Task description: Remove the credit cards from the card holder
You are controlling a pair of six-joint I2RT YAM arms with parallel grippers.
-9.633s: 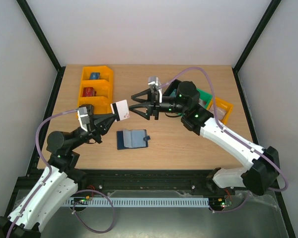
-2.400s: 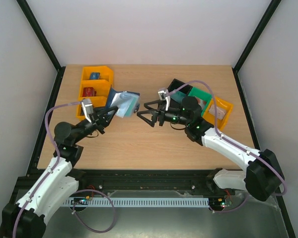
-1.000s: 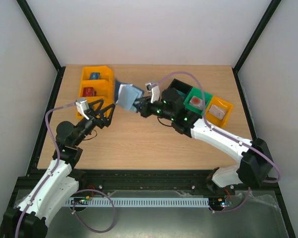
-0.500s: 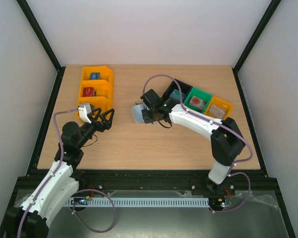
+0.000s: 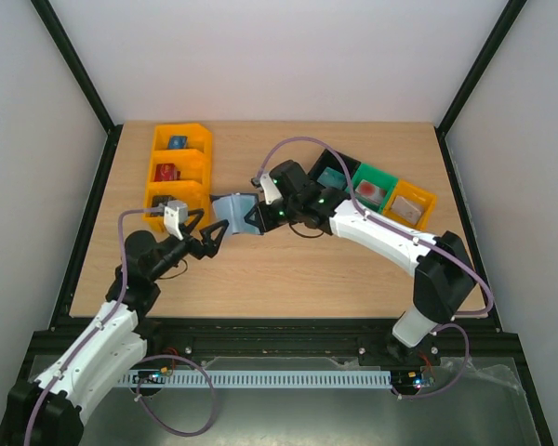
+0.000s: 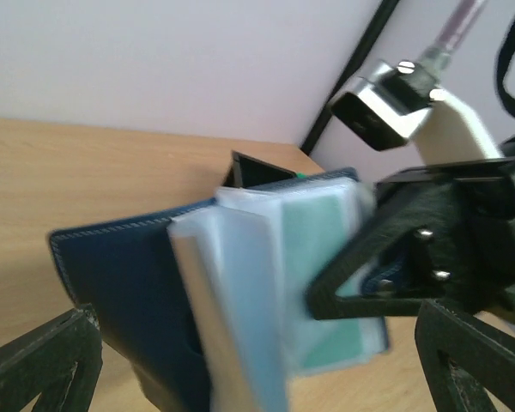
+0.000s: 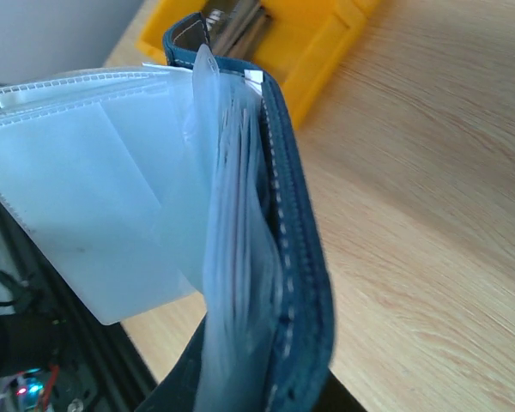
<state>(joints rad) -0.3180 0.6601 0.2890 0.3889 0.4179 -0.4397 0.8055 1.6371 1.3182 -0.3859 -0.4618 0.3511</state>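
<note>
From the top external camera, I saw the right gripper (image 5: 248,216) clamped on the small dark navy folding card holder (image 5: 231,209). It held the holder up off the wooden tabletop (image 5: 288,269), left of the middle and just beside the orange plastic bin (image 5: 197,167) at the far-left corner. The left gripper (image 5: 209,232) sat just on the left side of the holder with its jaws spread wide and nothing in them. It was the nearer free arm.

Through the left wrist camera, the left gripper (image 6: 257,318) showed both jaws low in the corners, far apart and empty. The card holder (image 6: 129,275) hung straight ahead between them, fanned open. A thin teal credit card (image 6: 326,266) sat inside a clear plastic sleeve (image 6: 240,292), its long axis roughly upright. The right gripper (image 6: 369,257) pinched the holder's right side.

In the right wrist view I looked along the card holder (image 7: 305,292) edge-on, its clear sleeves (image 7: 77,197) splayed to the left above the tabletop (image 7: 429,215) and the orange bin (image 7: 326,43). This view showed only part of the right jaws. I judged that the left arm should reach straight forward to pinch the card's free edge.
</note>
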